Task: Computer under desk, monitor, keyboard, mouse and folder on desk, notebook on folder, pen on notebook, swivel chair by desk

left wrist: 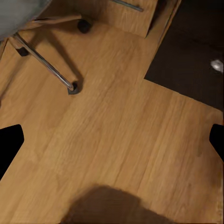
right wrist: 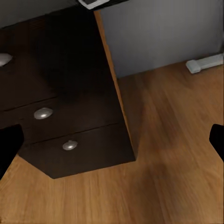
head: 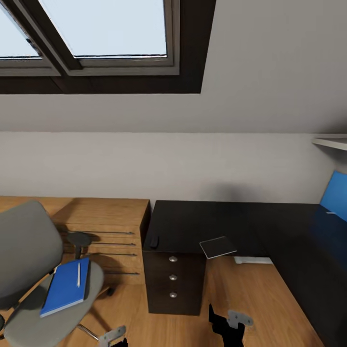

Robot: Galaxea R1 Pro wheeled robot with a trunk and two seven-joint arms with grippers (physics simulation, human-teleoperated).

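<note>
Two pincers sit low at the near edge of my head view, the left pincer [head: 113, 336] near the chair's base and the right pincer [head: 230, 324] just to the right of the drawer unit. In each wrist view I see dark fingertips at the two far sides of the picture with bare floor between them, and in the right view the drawer unit too, so both pincers are spread apart and hold nothing.

On the left, the grey swivel chair [head: 29, 270] carries the blue folder [head: 65, 287] on its seat, with the white pen [head: 79, 274] lying on top of it. I cannot tell whether a notebook lies in that blue stack. One chair leg with its caster [left wrist: 73, 87] crosses the wooden floor [left wrist: 116, 149] just ahead of my left pincer.

The dark worktop [head: 193, 226] runs from the middle to the far right, well apart from the chair. A small black thing [head: 154, 241] lies at its near left edge; I cannot tell what it is. A flat grey thing [head: 218, 247] overhangs the near edge. The blue screen of the monitor [head: 336, 195] stands at the far right. Three drawers with round knobs [head: 173, 277] stand under the worktop's left end, just to the left of my right pincer. A pale wooden cabinet [head: 103, 231] stands behind the chair, just left of the worktop.
</note>
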